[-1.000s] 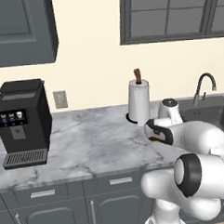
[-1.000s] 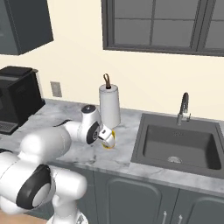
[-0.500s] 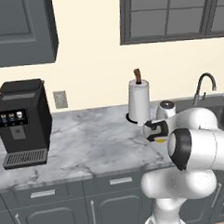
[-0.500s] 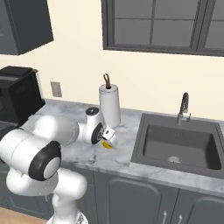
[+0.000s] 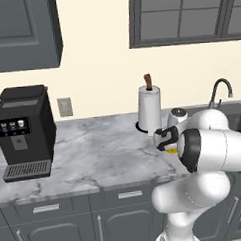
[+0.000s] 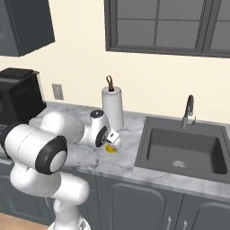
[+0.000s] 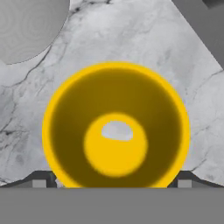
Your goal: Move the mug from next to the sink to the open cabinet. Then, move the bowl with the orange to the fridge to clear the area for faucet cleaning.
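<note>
One small bright yellow cylindrical mug (image 7: 116,131) stands upright on the grey-white marble worktop (image 5: 99,153), seen straight down its mouth from the hand, with a pale glint on its glossy bottom. The jaws hang directly above it, spread wide, one dark tip at each side of the rim and neither pressing on it; nothing is gripped. From the left base view a sliver of the yellow mug (image 5: 171,150) peeps out just under the white arm's two-finger gripper (image 5: 165,140), and from the right base view the mug (image 6: 110,148) sits just beneath the gripper (image 6: 113,140) too.

One white paper towel roll on a dark stand with a brown knob (image 6: 112,108) rises just behind the jaws, near but apart from the mug. One dark grey rectangular sink (image 6: 184,148) with a round drain lies to the right of the jaws, and one slim dark metal faucet (image 6: 188,110) stands at its back edge. One black coffee machine (image 5: 24,131) sits well off to the left of the jaws; three tiny icons glow on its front panel, too small to read. One grey wall socket (image 5: 64,107) is set in the cream wall beside it. No brand or lettering can be made out on the mug or the roll.
</note>
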Available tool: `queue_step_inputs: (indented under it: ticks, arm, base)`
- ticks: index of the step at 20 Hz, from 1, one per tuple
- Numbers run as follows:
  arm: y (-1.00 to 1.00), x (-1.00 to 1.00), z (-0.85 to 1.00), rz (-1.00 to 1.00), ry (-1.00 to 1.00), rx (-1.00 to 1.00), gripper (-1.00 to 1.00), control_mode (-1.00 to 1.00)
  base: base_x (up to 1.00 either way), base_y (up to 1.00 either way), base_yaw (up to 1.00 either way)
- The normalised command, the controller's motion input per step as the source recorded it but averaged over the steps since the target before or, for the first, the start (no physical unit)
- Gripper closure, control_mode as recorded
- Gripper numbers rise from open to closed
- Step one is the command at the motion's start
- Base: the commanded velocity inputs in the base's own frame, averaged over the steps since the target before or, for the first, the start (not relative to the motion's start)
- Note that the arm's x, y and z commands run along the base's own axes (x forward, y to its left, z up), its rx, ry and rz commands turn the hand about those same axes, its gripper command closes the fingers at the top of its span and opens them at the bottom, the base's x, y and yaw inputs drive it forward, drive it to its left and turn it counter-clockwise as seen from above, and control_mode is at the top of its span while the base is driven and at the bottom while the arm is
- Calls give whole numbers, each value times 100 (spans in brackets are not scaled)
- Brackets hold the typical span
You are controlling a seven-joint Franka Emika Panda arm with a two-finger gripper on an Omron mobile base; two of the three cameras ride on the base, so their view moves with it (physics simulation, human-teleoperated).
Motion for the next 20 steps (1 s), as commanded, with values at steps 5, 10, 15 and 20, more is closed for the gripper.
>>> queue_step_inputs:
  ticks: [5, 10, 15, 20]
  arm:
    - [0, -32, -2, 1, -3, 0, -100, -100]
    - [0, 3, 0, 0, 0, 0, -100, -100]
    - [0, -13, -2, 1, 0, 0, -100, -100]
    - [0, 1, 0, 0, 0, 0, -100, -100]
  base:
    - [0, 0, 0]
    - [0, 0, 0]
    - [0, 0, 0]
    - [0, 0, 0]
